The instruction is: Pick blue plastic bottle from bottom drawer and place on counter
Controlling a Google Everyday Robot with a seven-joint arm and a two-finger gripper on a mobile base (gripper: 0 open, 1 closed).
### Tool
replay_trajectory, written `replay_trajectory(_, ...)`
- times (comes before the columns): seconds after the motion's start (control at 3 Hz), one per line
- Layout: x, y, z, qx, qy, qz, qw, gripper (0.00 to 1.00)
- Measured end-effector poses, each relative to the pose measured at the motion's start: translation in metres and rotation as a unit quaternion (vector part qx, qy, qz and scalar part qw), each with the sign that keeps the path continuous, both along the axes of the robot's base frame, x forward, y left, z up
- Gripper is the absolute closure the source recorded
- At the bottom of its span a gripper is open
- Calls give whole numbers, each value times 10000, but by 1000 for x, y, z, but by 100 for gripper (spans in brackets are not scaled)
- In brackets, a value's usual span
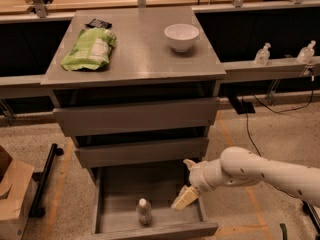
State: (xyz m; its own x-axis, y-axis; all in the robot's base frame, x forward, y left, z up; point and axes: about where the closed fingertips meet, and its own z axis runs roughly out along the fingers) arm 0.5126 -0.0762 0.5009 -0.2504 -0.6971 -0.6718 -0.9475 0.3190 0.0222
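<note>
From my seat, the job is barely begun. The bottom drawer (155, 230) is pulled out, so that part is done. The blue plastic bottle (144, 211) stands upright on the drawer floor near the front wall, white cap up and untouched.

My tool (187, 181) hangs over the right side of the open drawer, at about 2 o'clock from the bottle and apart from it. Its two pale fingers are spread and hold nothing.

What I judge is left:
- bring the tool down and across toward 8 o'clock
- close on the bottle
- lift it clear of the two upper drawer fronts
- set it on the worktop (140, 59)

On the worktop, a white bowl (182, 36) sits at about 3 o'clock from the middle. A green bag (90, 49) lies at about 9 o'clock, with a small dark packet (98, 23) just beyond it at 11 o'clock. The bare stretch between bowl and bag looks to me the easy landing spot.

As for writing, the green bag carries a pale printed panel, but I cannot read a word or brand on it. The bottle's label band is unreadable too. Two small pump bottles (262, 54) stand on the ledge at 3 o'clock, with no legible marks.
</note>
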Motion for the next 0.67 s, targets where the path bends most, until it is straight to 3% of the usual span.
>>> replay_trajectory(0.33, -1, 3, -6, -138, 57, 75, 9999, 0)
replay_trajectory(0.67, 12, 4, -36, -129, -68, 28, 9999, 0)
